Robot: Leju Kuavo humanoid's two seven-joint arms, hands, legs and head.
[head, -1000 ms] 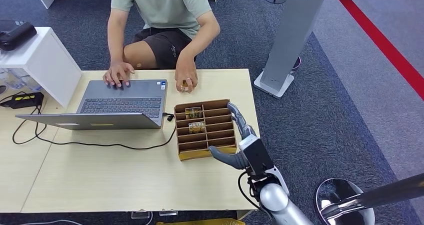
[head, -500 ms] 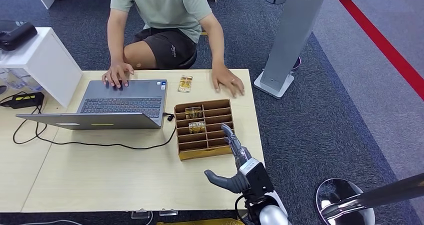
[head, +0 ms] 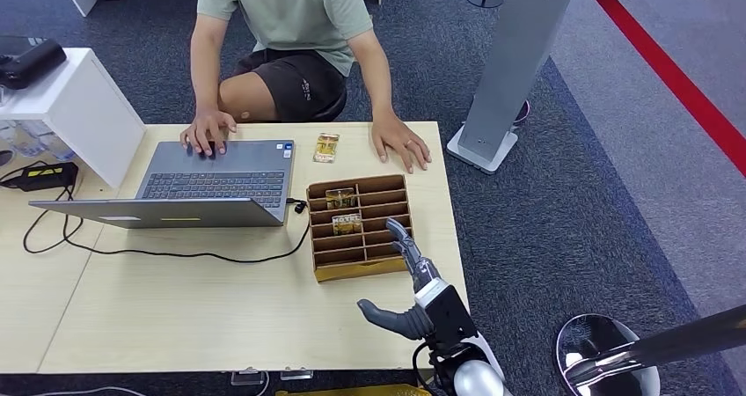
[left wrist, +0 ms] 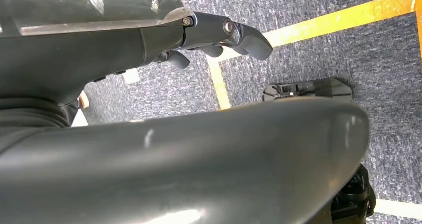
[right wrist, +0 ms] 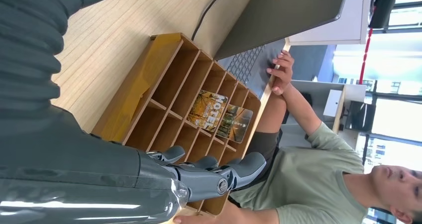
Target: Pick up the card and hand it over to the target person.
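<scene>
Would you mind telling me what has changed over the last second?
The right hand, holding nothing, pulled back from beside the wooden organizer toward the robot. The person's hand left the card lying on the table and slid toward the table's right edge. Laptop, organizer and its cards stayed put.

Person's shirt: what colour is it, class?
Pale green shirt; shows best in the head view.
</scene>
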